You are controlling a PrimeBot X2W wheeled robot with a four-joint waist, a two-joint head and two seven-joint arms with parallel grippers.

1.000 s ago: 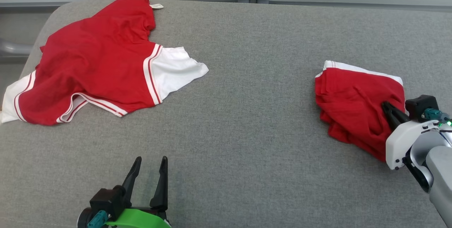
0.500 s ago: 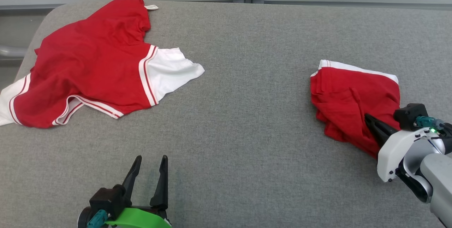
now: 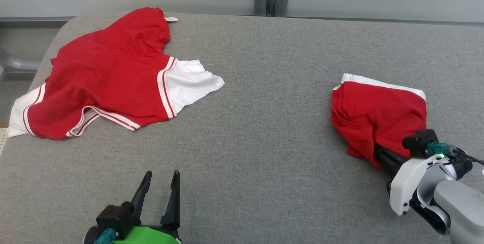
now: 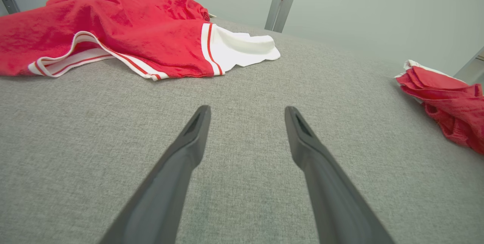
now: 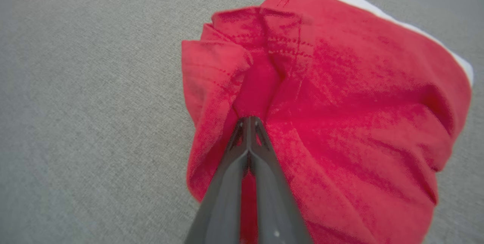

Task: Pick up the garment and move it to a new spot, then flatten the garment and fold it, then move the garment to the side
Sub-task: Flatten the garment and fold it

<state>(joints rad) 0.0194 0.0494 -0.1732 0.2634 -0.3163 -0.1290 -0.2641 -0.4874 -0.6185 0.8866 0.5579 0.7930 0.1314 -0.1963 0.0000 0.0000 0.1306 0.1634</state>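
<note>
A: Where is the folded garment [image 3: 378,111] lying?

B: On the right of the grey surface [image 3: 264,130], well apart from the spread-out garment [image 3: 106,77] at the far left. The right gripper [image 5: 249,121] is pinching a ridge of red cloth at the near edge, fingers pressed together, and the fabric is bunching toward them.

A: And the left gripper [image 4: 245,111]?

B: It is hovering spread wide over bare surface, holding nothing.

A: What are you worrying about?

B: The pinch is looking shallow, possibly catching the upper layers only. If so, a sideways drag is likely pulling those away while the lower ones are clinging to the surface, so the fold is coming undone. The cloth may also be slipping free, given how little is between the fingers.
</note>
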